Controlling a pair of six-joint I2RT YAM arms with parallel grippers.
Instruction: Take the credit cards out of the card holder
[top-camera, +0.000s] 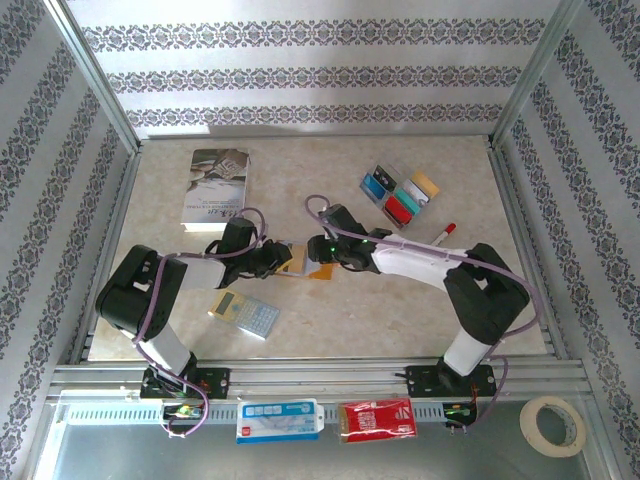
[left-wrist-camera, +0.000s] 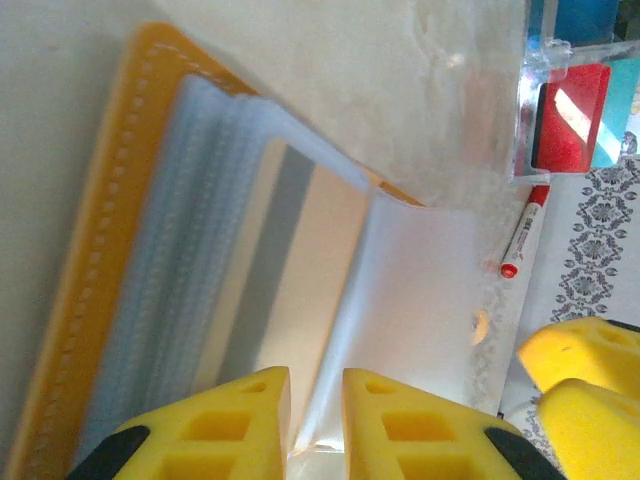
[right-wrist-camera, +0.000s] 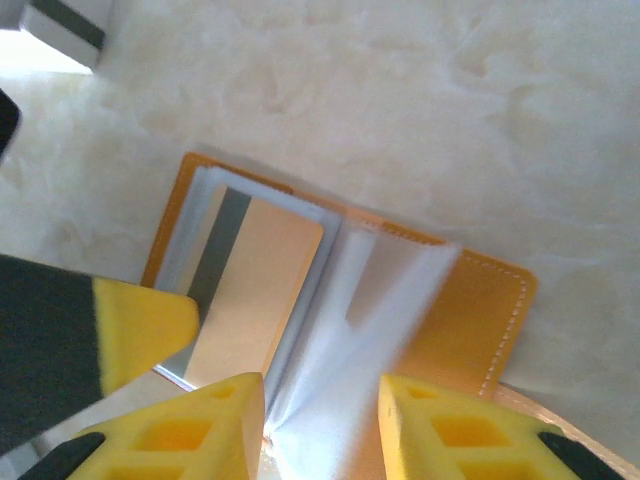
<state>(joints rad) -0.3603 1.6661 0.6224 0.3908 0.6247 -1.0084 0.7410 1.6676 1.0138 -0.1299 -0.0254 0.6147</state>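
The orange card holder (top-camera: 300, 264) lies open mid-table between both grippers. In the left wrist view its stitched orange edge (left-wrist-camera: 110, 200) frames clear sleeves, and a gold credit card (left-wrist-camera: 300, 250) with a dark stripe sits in one sleeve. My left gripper (left-wrist-camera: 316, 385) is narrowly open, and a raised sleeve's edge runs into the gap. My right gripper (right-wrist-camera: 322, 395) stands open astride the fanned-up sleeves, beside the gold card (right-wrist-camera: 255, 290) and the orange cover (right-wrist-camera: 470, 310). From above, the left gripper (top-camera: 282, 260) and right gripper (top-camera: 315, 258) almost meet.
A clear tray (top-camera: 400, 195) at the back right holds blue, teal, red and gold cards; its red card (left-wrist-camera: 575, 110) is close by. A red marker (top-camera: 443, 234) lies beside it. A book (top-camera: 216, 187) sits back left and a calculator (top-camera: 244, 315) near left.
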